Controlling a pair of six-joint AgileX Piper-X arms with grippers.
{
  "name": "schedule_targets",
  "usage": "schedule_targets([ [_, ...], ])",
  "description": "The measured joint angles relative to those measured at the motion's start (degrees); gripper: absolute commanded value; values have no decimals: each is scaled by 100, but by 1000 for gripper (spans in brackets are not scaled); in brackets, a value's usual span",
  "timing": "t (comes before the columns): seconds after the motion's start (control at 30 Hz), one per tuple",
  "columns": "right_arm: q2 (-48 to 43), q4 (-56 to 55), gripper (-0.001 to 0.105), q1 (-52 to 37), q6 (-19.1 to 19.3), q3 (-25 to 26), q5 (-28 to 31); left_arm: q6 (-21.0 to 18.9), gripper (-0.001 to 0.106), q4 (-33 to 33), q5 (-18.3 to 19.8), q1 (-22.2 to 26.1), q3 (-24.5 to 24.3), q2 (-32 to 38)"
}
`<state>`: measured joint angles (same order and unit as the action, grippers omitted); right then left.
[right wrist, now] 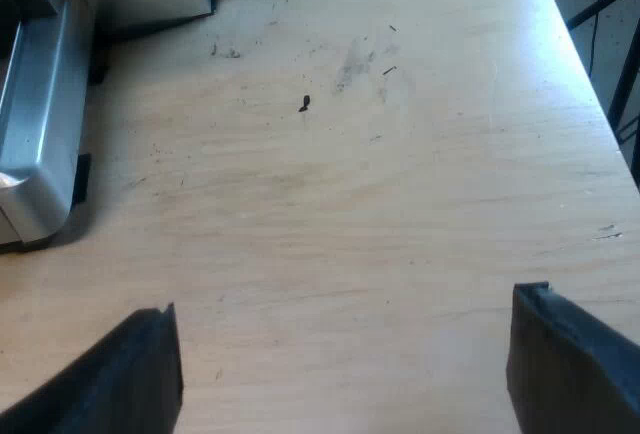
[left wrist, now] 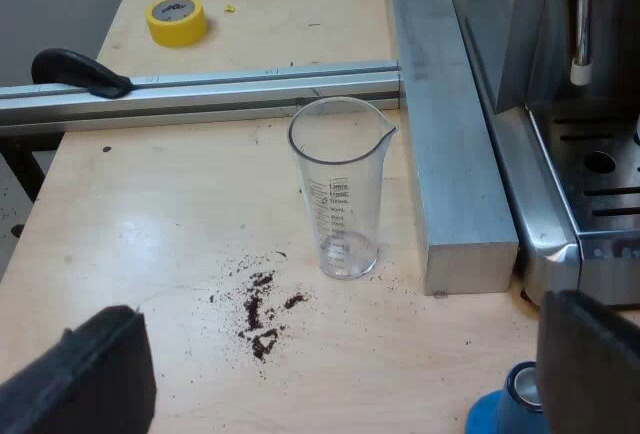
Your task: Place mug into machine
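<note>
Big pale worktop under both arms, and the steel machine stood on it, slotted drip tray facing the left arm, with a steam wand hanging above the tray. Hard against the machine's side lay a thick metal beam, and a slimmer rail met it at a right angle, crossing the worktop. A black handle-like piece rested on that rail; what it was, I could not tell.

Left tool hovered over the worktop, fingers spread wide, nothing between them. Right tool did the same over bare wood near the machine's rounded corner, fingers well apart, gripping nothing.

The clear glass stood upright just beside the beam, near where the rail joined it, looking empty, its spout toward the beam. A blue tamper sat near the machine's front corner, right by one finger of the left tool; touching or not, I could not tell. Beyond the rail lay a yellow tape roll, flat on the wood. Dark grounds were scattered on the worktop close to the glass's foot
</note>
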<state>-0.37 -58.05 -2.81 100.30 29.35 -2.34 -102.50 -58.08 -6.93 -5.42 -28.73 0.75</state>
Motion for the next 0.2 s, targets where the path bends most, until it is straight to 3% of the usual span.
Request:
schedule_targets([
  [0.2,0,0,69,0,0,0,0,30,78,0,11,0,0,0],
])
